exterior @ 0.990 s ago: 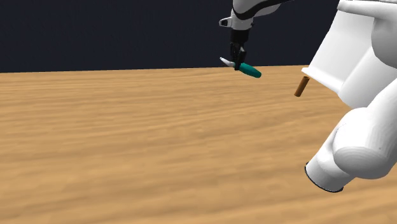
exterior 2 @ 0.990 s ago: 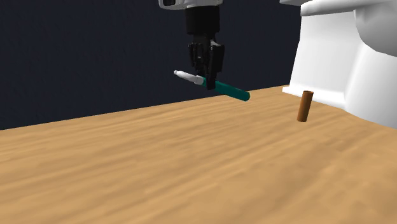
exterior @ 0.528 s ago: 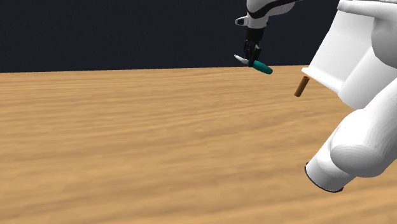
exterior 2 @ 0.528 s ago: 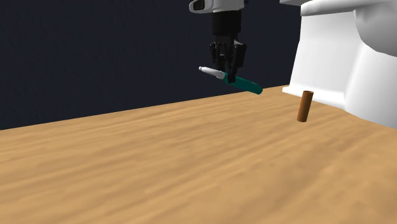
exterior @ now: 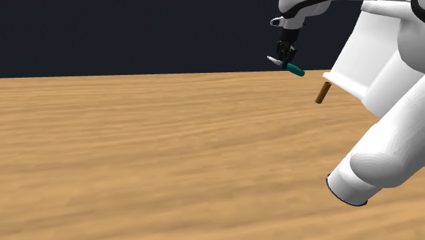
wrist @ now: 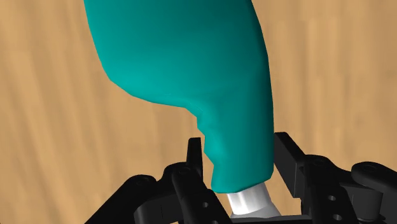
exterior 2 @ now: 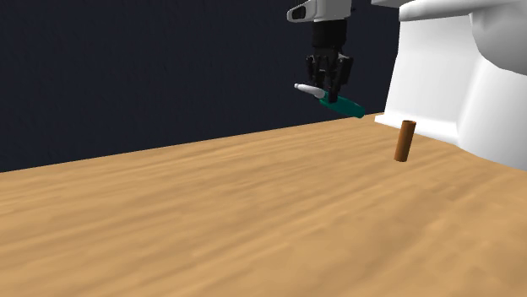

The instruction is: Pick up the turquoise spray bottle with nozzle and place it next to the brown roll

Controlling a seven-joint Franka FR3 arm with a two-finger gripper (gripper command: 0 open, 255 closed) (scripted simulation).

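The turquoise spray bottle [exterior: 294, 68] with a pale nozzle hangs tilted in the air above the far part of the wooden table, and it is also seen from across [exterior 2: 344, 105]. My black gripper [exterior: 283, 60] [exterior 2: 325, 85] is shut on its neck near the nozzle. In the wrist view the fingers [wrist: 194, 167] clasp the narrow neck of the bottle [wrist: 191, 70], whose body stretches away from the hand. The brown roll [exterior: 322, 93] [exterior 2: 404, 140] stands upright on the table, to the right of and below the bottle in both exterior views.
The wooden table [exterior: 150, 150] stretches wide to the shoulder view's left. My white arm and stand [exterior: 381, 88] fill that view's right side, just behind the roll. Beyond the table's far edge lies a dark backdrop.
The gripper has carried the bottle to the right in both exterior views, closer to the brown roll. The roll has not moved.
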